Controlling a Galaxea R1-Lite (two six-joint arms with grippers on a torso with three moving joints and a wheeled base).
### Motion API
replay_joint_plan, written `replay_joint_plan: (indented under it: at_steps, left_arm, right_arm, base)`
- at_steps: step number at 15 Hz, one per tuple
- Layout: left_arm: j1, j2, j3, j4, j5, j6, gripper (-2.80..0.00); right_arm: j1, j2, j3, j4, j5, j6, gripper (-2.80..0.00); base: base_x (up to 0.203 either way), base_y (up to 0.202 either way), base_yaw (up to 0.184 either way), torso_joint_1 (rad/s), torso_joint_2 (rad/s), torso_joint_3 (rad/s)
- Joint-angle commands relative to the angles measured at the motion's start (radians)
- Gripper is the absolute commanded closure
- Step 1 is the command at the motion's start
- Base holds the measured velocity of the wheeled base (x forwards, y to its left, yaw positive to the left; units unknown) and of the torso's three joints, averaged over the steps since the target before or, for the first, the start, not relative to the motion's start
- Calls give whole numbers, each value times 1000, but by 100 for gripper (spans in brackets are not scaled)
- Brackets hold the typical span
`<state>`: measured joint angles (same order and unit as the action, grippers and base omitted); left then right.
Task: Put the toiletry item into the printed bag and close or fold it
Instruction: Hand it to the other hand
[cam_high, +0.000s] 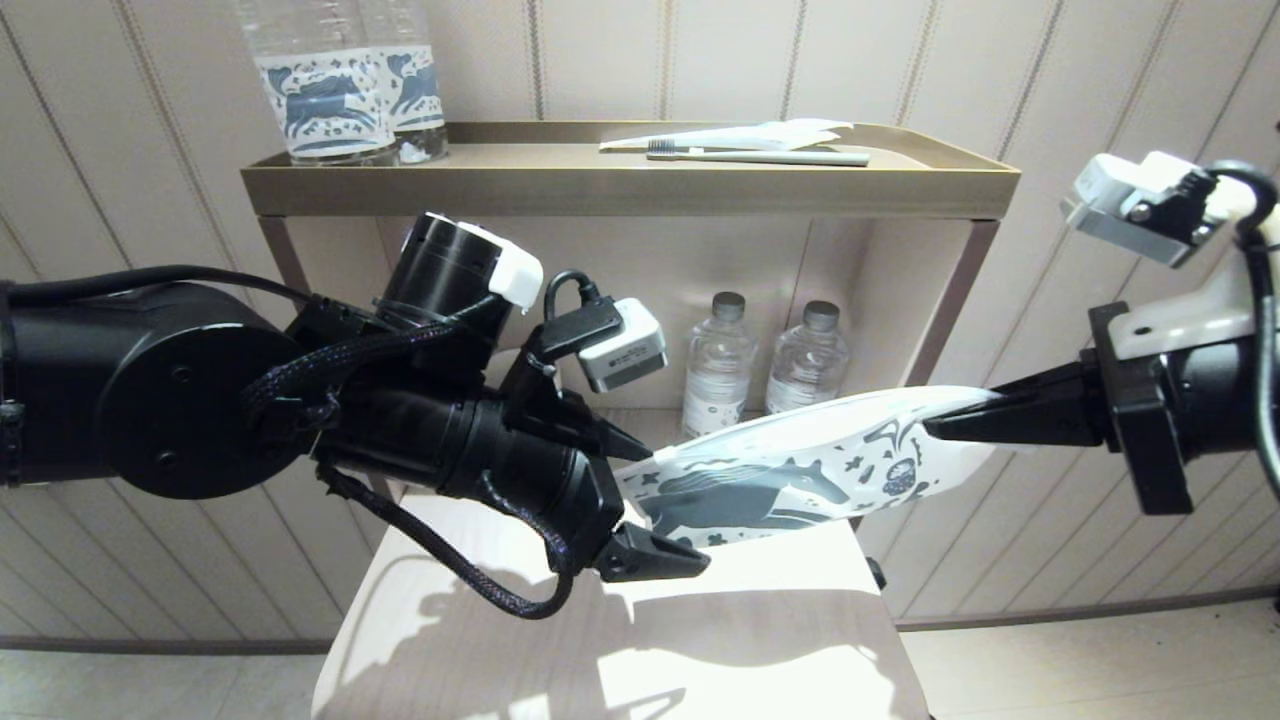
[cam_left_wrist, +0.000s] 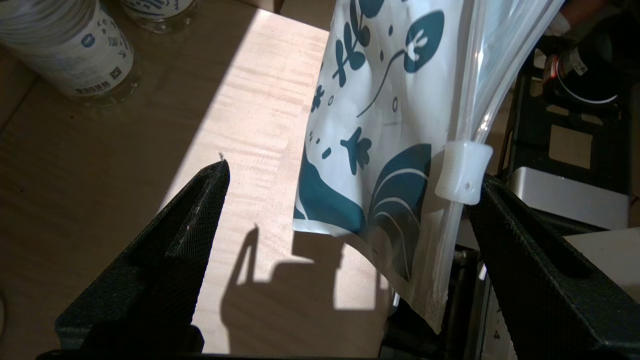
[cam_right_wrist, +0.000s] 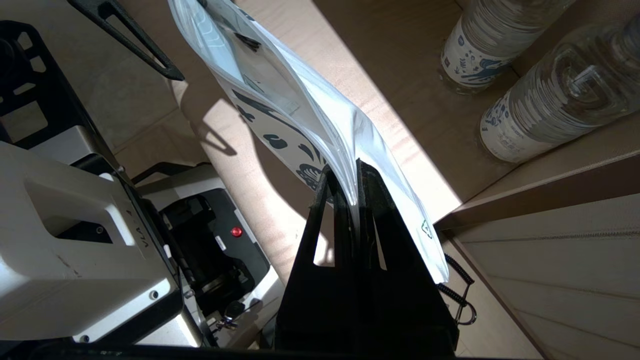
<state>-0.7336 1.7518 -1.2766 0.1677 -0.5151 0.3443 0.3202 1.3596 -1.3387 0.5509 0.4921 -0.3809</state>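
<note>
The flat white pouch printed with a blue-grey horse and small motifs, the printed bag (cam_high: 800, 470), hangs in the air above the pale wooden lower shelf (cam_high: 620, 650) of the tan shelf unit, stretched between the two arms. The right gripper (cam_high: 940, 428) is clenched on one end of the bag, its black fingers pinching the film flat. The left gripper (cam_high: 660, 505) stands at the bag's other end with its fingers spread wide, the bag's edge and its small white slider clip (cam_left_wrist: 462, 172) lying between them, the clip just beside one finger. No grip shows there.

The step in hand looks like the closing: the slider sits near that end of the seal. Whether the toiletry item is inside I cannot tell; a pale-handled toothbrush (cam_high: 760, 155) lies on the unit's top tray, well above the bag. Next, the left fingers likely need to close on the bag at the clip while the right holds taut.
</note>
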Motion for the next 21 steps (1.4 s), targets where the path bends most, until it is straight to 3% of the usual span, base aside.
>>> replay_joint_plan:
  at_steps: [1, 3, 5, 9, 12, 15, 21]
  left_arm:
    - [0, -5, 2, -10, -3, -12, -280]
    - [0, -11, 14, -36, -9, -104, -280]
    - [0, -24, 74, -137, -7, -198, -280]
    - [9, -53, 241, -370, 1, -323, -280]
    - [20, -73, 280, -467, -14, -388, -280]
    - [21, -94, 324, -579, -25, -418, -280]
    - [20, -96, 358, -651, -48, -426, -280]
  right_arm:
    - [-5, 3, -3, 3, 4, -1, 0]
    - [-10, 5, -14, 2, 5, 29, 0]
    - [-10, 6, -23, 1, 5, 60, 0]
    - [-7, 14, -34, -2, 6, 88, 0]
    - [-7, 32, -38, -10, 20, 114, 0]
    - [-9, 46, -39, -50, 39, 158, 0]
    - [-7, 52, -40, -51, 40, 161, 0]
  base:
    - [0, 0, 0, 0, 0, 0]
    - [0, 0, 0, 0, 0, 0]
    - [0, 0, 0, 0, 0, 0]
    - [0, 0, 0, 0, 0, 0]
    - [0, 0, 0, 0, 0, 0]
    - [0, 0, 0, 0, 0, 0]
    - [0, 0, 0, 0, 0, 0]
